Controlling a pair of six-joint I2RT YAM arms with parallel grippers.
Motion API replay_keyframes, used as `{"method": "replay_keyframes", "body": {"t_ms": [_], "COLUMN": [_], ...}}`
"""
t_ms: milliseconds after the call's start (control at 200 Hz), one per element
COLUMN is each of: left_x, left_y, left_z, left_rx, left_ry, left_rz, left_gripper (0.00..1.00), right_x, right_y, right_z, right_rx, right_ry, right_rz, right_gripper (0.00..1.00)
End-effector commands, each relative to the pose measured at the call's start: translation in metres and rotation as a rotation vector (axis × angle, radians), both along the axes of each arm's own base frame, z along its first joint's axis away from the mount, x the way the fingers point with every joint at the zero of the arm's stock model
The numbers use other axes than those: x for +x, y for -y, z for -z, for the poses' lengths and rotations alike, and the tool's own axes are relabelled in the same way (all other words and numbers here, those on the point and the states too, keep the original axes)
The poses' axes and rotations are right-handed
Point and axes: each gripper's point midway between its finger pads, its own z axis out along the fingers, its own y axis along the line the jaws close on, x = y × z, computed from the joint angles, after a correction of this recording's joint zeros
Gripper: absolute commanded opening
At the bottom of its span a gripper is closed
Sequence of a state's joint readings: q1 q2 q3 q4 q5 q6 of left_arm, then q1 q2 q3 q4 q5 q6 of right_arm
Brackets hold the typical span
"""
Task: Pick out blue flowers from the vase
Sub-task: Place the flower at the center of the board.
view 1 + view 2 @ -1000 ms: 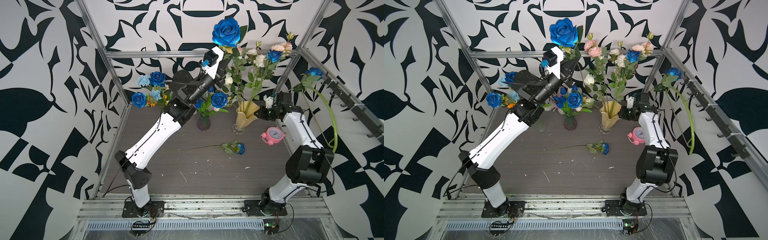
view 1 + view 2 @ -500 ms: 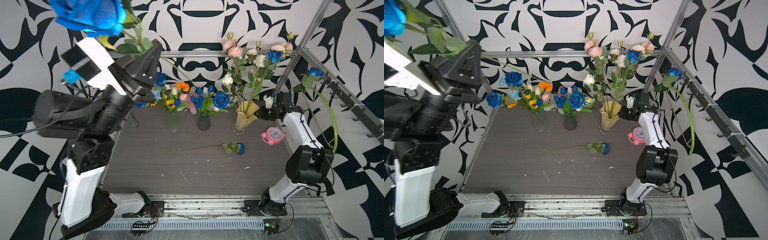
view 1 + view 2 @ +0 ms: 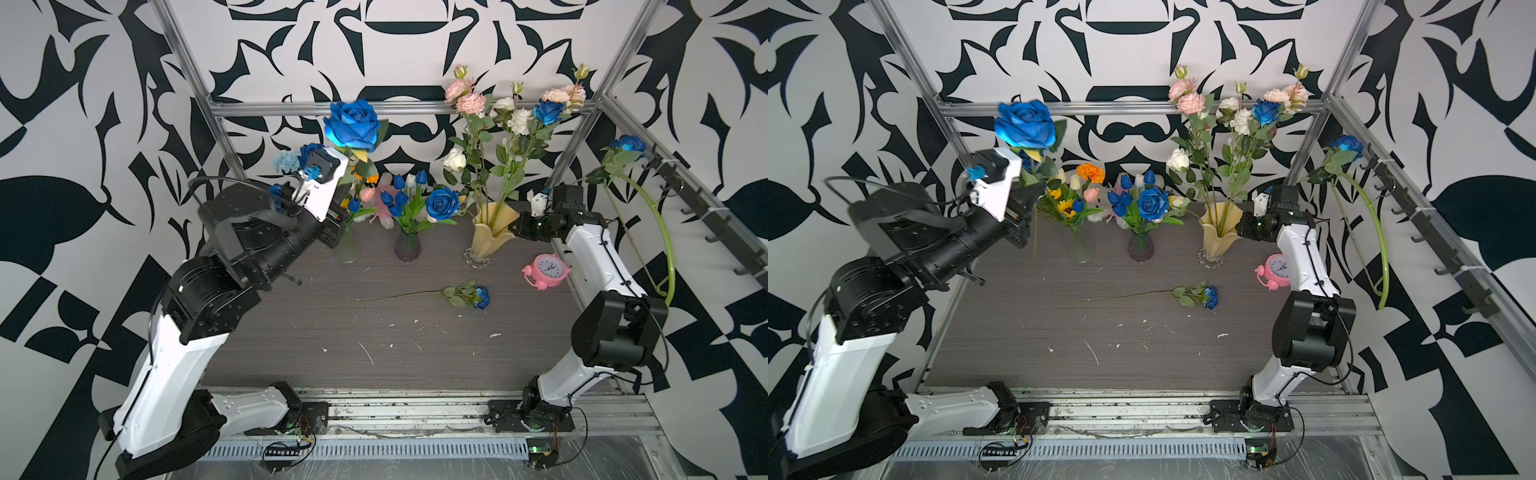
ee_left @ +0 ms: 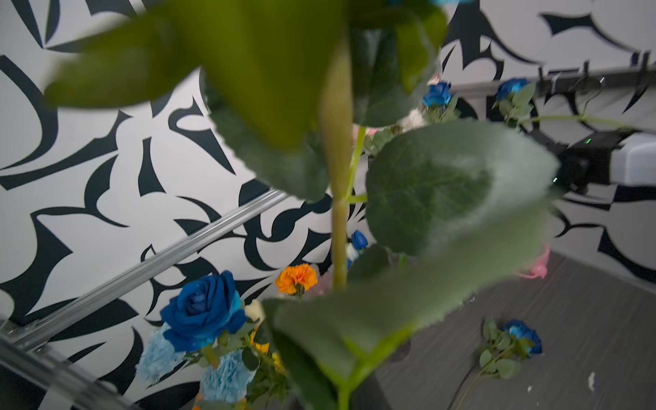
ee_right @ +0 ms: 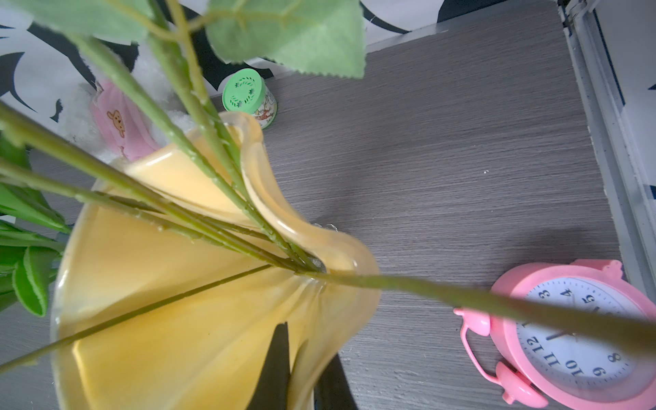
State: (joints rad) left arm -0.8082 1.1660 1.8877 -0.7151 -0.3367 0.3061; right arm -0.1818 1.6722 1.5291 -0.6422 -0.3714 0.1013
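My left gripper (image 3: pixel 337 214) is shut on the stem (image 4: pixel 339 230) of a large blue rose (image 3: pixel 353 126), held high above the clear vase (image 3: pixel 347 249) at the back left; leaves hide the jaws in the left wrist view. My right gripper (image 3: pixel 515 226) is shut on the rim of the yellow vase (image 5: pixel 312 230), one finger inside and one outside. That vase holds pink and white blooms and a blue rose (image 3: pixel 547 111). Another blue flower (image 3: pixel 481 297) lies on the table. Blue tulips (image 3: pixel 399 195) and a blue rose (image 3: pixel 442 203) stand in the purple vase (image 3: pixel 407 247).
A pink alarm clock (image 3: pixel 546 270) stands right of the yellow vase. A blue rose (image 3: pixel 627 143) on a long curved stem hangs by the hook rail at the right wall. Pale-blue carnations (image 4: pixel 227 380) sit in the clear vase. A green tin (image 5: pixel 248 94) stands behind the yellow vase.
The left arm carried the blue rose away from the yellow vase, swung up to the left, and now holds it lower over the clear vase. The right arm has not moved.
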Motion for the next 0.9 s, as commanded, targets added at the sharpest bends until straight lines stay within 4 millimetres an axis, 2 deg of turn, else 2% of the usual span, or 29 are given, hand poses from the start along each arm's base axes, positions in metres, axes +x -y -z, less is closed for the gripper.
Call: {"method": "replay_keyframes", "body": {"t_ms": [0, 135, 340, 475, 555, 660, 685, 810, 895], "left_x": [-0.002, 0.010, 0.019, 0.031, 0.041, 0.052, 0.056, 0.065, 0.076], "left_y": [-0.022, -0.016, -0.020, -0.008, 0.005, 0.030, 0.039, 0.074, 0.099], "left_z": [0.016, 0.071, 0.154, 0.211, 0.249, 0.286, 0.302, 0.341, 0.361], "left_rx": [0.075, 0.194, 0.290, 0.370, 0.461, 0.540, 0.579, 0.700, 0.730], "left_ry": [0.005, -0.080, -0.235, -0.293, -0.353, -0.426, -0.450, -0.450, -0.453], "left_rz": [-0.077, -0.100, -0.170, -0.169, -0.154, -0.105, -0.095, -0.035, 0.010], "left_gripper": [0.00, 0.00, 0.00, 0.00, 0.00, 0.00, 0.00, 0.00, 0.00], "right_x": [0.002, 0.001, 0.000, 0.000, 0.000, -0.001, -0.001, 0.000, 0.001], "right_y": [0.004, 0.004, 0.004, 0.003, 0.003, 0.002, 0.002, 0.002, 0.002], "right_z": [-0.008, -0.002, -0.005, -0.007, -0.005, -0.004, -0.004, -0.004, -0.004], "right_rx": [-0.022, -0.021, -0.023, -0.019, -0.015, -0.011, -0.011, -0.010, -0.008], "right_ry": [0.026, 0.011, 0.017, 0.021, 0.017, 0.016, 0.016, 0.019, 0.021], "right_rz": [-0.002, -0.001, 0.003, 0.001, 0.002, 0.001, 0.002, 0.003, 0.004], "right_gripper": [0.00, 0.00, 0.00, 0.00, 0.00, 0.00, 0.00, 0.00, 0.00]}}
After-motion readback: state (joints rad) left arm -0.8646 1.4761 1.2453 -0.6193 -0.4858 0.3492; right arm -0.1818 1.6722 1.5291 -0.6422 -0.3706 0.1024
